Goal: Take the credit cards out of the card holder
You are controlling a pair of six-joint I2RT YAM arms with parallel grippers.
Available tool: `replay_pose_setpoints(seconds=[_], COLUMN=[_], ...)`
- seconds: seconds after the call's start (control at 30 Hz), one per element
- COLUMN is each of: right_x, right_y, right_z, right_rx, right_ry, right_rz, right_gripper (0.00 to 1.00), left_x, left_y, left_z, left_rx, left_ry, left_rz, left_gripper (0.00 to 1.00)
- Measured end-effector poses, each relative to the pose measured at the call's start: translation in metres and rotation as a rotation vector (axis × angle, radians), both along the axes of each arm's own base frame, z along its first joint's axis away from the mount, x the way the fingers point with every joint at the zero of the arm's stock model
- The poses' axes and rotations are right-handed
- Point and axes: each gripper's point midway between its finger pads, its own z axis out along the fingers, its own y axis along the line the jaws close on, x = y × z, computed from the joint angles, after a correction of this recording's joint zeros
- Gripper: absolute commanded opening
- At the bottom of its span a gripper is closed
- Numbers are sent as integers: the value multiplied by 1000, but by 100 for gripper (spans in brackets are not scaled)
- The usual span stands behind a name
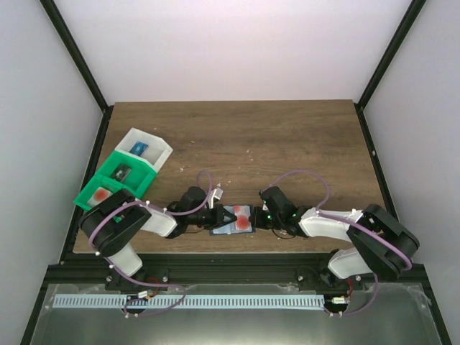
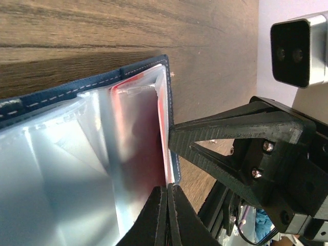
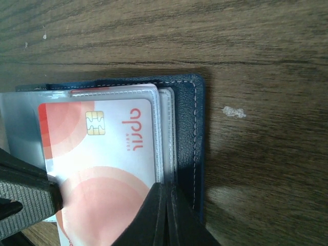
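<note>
The card holder [image 1: 222,230] lies open near the table's front edge, between my two grippers. Its dark blue stitched cover [image 3: 187,128] frames clear sleeves. One credit card [image 3: 102,154], white with red-orange circles and a chip, sits in the top sleeve. The left wrist view shows it as a red sheet [image 2: 143,133] inside the blue cover [image 2: 77,89]. My left gripper [image 2: 167,188] is shut, its tips against the card's edge near the holder's middle. My right gripper [image 3: 165,189] is shut too, its tips at the sleeve edges. Each seems to pinch a thin edge.
At the left stand a white bin [image 1: 162,146] holding a blue item and a green bin [image 1: 136,183] holding a dark item. A nearer green bin [image 1: 85,195] holds a card with a red blotch [image 1: 102,194]. A small white scrap [image 1: 215,192] lies behind the left gripper.
</note>
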Motion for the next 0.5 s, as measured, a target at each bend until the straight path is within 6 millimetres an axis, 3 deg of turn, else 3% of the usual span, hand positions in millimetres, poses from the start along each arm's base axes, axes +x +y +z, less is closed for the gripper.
replay_pose_setpoints(seconds=[0.13,0.23,0.27,0.3,0.5], right_x=[0,0,0,0,0], right_y=[0,0,0,0,0], right_z=[0,0,0,0,0], right_rx=[3,5,5,6,9], right_ry=[2,5,4,3,2], right_rz=[-5,-9,-9,-10,-12], right_gripper=[1,1,1,1,0], left_x=[-1,0,-1,-2,-3], left_y=[-1,0,0,-1,-1], left_z=[2,1,1,1,0], left_rx=[-20,-25,-27,-28,-24], left_ry=[1,8,9,9,12], left_rz=[2,1,1,-5,-12], left_gripper=[0,11,2,0,0])
